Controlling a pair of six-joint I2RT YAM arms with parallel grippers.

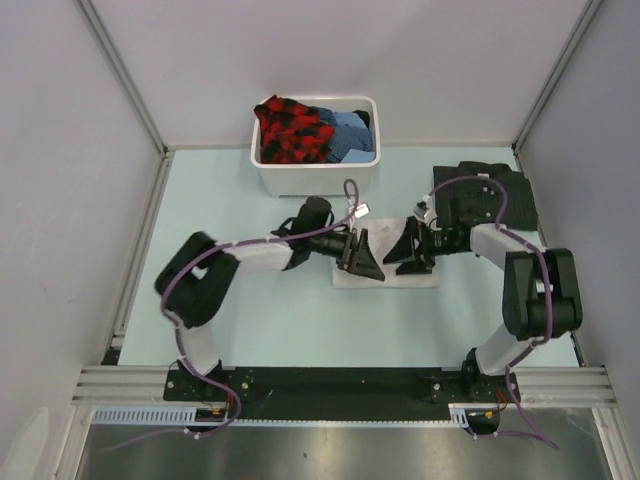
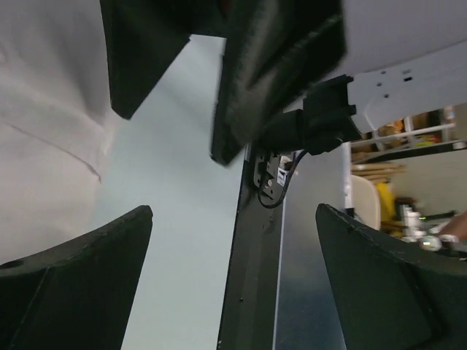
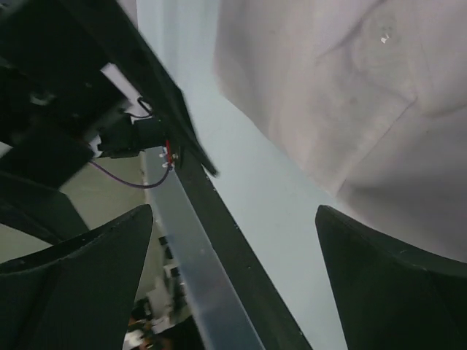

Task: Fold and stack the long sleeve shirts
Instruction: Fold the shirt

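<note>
A folded white long sleeve shirt [image 1: 392,277] lies mid-table beneath both grippers. It fills the left side of the left wrist view [image 2: 44,146] and the upper right of the right wrist view [image 3: 350,95], where a button shows. A dark long sleeve shirt [image 1: 512,197] lies folded at the back right. My left gripper [image 1: 366,256] [image 2: 233,277] and right gripper [image 1: 407,250] [image 3: 233,277] hover tip to tip just over the white shirt. Both are open wide with nothing between the fingers. The right gripper's fingers [image 2: 277,73] loom at the top of the left wrist view.
A white plastic tub [image 1: 315,181] at the back centre holds a red-and-black plaid garment [image 1: 293,130] and blue cloth [image 1: 350,128]. Grey walls close in the left, right and back. A black rail [image 1: 330,382] runs along the near edge.
</note>
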